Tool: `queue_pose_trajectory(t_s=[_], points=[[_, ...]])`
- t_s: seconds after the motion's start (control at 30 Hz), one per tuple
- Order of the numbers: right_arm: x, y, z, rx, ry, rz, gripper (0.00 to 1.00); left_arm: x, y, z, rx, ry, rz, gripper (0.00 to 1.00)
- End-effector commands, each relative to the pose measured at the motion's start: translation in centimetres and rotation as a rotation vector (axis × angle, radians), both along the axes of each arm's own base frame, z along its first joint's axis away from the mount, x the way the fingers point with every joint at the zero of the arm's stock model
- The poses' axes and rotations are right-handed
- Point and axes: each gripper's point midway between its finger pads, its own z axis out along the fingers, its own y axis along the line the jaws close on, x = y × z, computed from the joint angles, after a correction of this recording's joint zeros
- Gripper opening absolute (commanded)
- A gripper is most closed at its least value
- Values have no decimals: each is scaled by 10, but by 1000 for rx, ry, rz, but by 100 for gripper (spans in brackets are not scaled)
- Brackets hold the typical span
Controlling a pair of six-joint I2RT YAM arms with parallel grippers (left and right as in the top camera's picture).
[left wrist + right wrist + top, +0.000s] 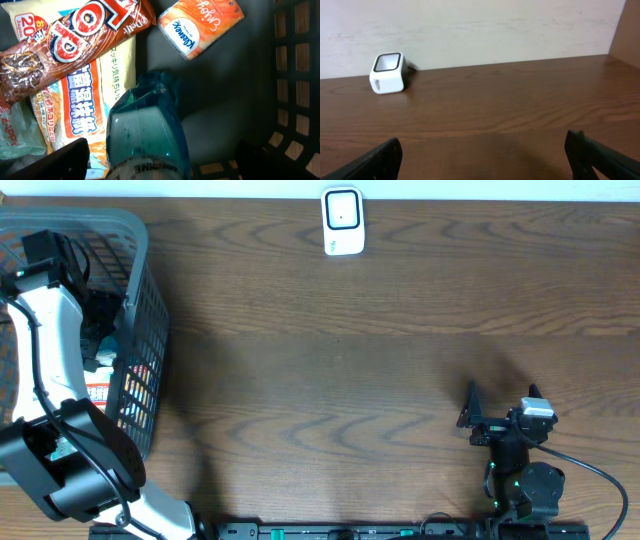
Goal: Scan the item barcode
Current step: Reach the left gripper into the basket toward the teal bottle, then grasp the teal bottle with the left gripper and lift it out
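In the left wrist view a translucent blue bottle [145, 130] with a white label lies in the grey basket [140, 240], on top of other packs. My left gripper [160, 162] is down in the basket and open. Its dark fingers [60, 160] stand on either side of the bottle with gaps to it. The white barcode scanner [342, 220] stands at the table's far edge, and it also shows in the right wrist view as the scanner [387, 73] at far left. My right gripper [500, 402] hangs open and empty over the table at front right.
Around the bottle lie a brown snack bag [75, 45], an orange Kleenex pack [202, 25] and an orange-and-white packet [75, 105]. The basket's slotted wall [295, 75] stands close on the right. The left arm [50, 350] reaches over the basket rim.
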Motion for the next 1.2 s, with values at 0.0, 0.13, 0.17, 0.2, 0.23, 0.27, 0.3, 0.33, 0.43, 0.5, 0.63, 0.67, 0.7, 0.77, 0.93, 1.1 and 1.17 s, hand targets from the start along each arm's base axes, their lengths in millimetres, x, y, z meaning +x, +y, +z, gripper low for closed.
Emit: queue_pose_trajectory(t_s=[0.0, 0.13, 0.17, 0.2, 0.23, 0.27, 0.3, 0.33, 0.43, 0.5, 0.63, 0.67, 0.7, 0.77, 0.93, 1.1, 1.17], points=[[0, -3, 0, -12, -2, -12, 99, -5, 4, -18, -4, 57, 11, 92], [0, -3, 0, -12, -2, -12, 99, -5, 4, -32, -18, 92, 10, 89], [0, -3, 0, -12, -2, -12, 99, -5, 4, -35, -21, 100, 9, 85], [0, -3, 0, -12, -2, -12, 99, -5, 4, -37, -23, 105, 1, 80], [0, -3, 0, -12, -1, -12, 99, -5, 4, -38, -23, 109, -4, 73], [0, -3, 0, -12, -1, -12, 99, -5, 4, -38, -22, 111, -11, 67], [0, -3, 0, -12, -1, -12, 99, -5, 4, -37, -21, 109, -16, 61], [0, -3, 0, -12, -1, -12, 99, -5, 4, -35, -18, 107, -23, 56], [0, -3, 0, -12, -1, -12, 99, -3, 5, -25, -5, 87, -48, 38], [0, -3, 0, -12, -1, -12, 99, -3, 5, -15, 8, 66, -62, 34], [0, -3, 0, -12, -1, -12, 99, -1, 6, 17, 48, -14, -72, 28], [0, -3, 0, -12, -1, -12, 99, 0, 6, 27, 60, -39, -74, 27], [0, -3, 0, -12, -1, -12, 99, 1, 6, 39, 75, -70, -73, 27], [0, -3, 0, -12, -1, -12, 99, 0, 6, 64, 105, -137, -72, 27], [0, -3, 0, -12, -1, -12, 99, -9, 0, 134, 187, -342, -72, 27], [0, -3, 0, -12, -2, -12, 99, -20, -24, 209, 214, -615, -124, 27], [0, -3, 0, -12, -2, -12, 99, -24, -41, 236, 199, -727, -171, 27]])
